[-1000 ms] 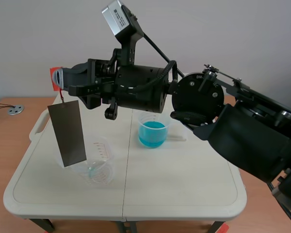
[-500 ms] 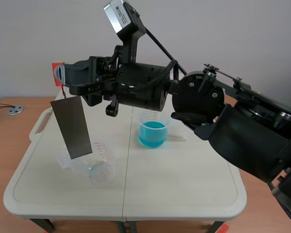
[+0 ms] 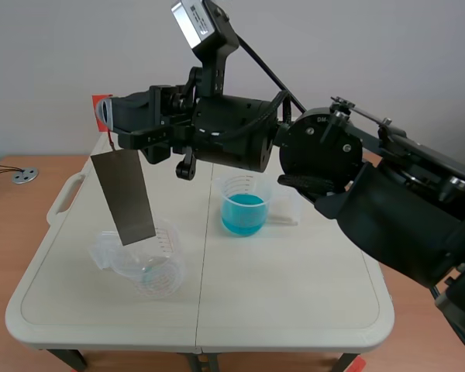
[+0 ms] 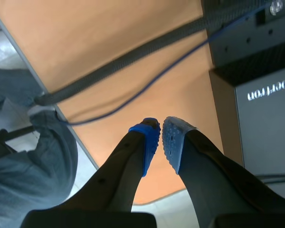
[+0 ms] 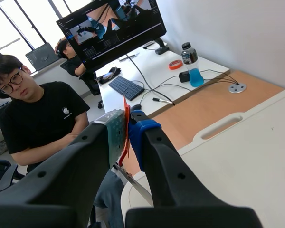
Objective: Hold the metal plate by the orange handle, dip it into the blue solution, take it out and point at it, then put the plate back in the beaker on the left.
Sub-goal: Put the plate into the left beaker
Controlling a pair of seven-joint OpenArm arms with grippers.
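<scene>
Metal plate hangs tilted at the left of the scene view, with its lower edge at the rim of the clear beaker. Whether that edge dips inside cannot be told. This beaker sits nearest, at the lower left of the white tabletop. Farther back, near the frame's middle, stands the beaker of blue solution, well apart from the plate. Higher, at the upper left, the right hand reaches across from the right side and is clamped on the orange handle, from which the plate dangles. In the right wrist view a seated person and a monitor lie beyond that hand. The left hand has its blue pads drawn together, with nothing between them.
</scene>
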